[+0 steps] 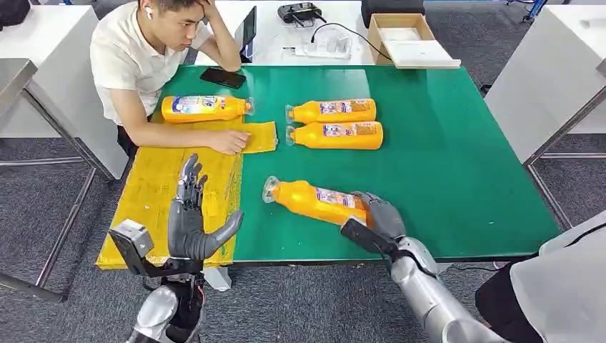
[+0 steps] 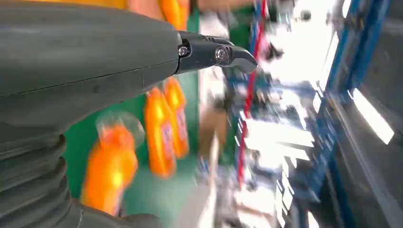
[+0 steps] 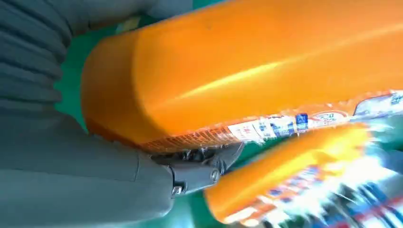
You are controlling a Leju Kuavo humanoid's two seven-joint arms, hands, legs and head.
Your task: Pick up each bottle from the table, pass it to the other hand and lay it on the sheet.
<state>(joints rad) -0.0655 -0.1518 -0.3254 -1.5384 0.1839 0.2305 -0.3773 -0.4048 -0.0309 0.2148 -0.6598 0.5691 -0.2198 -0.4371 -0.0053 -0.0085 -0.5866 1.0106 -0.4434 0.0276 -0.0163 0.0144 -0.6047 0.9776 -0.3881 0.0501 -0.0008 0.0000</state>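
Apparently gripped by the right hand (image 1: pixel 381 214), the bottle (image 1: pixel 318 201) lies cap upper-left.

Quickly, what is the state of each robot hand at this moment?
Left hand: open, fingers apart, holding nothing, raised above the yellow sheet.
Right hand: gripping the base end of the nearest orange plastic bottle lying on the green table.

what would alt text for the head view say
The right robot hand grips the base of an orange bottle lying on the green table, while the left robot hand is raised open over the yellow sheet. Three more bottles lie beyond, and a seated person leans on the sheet.
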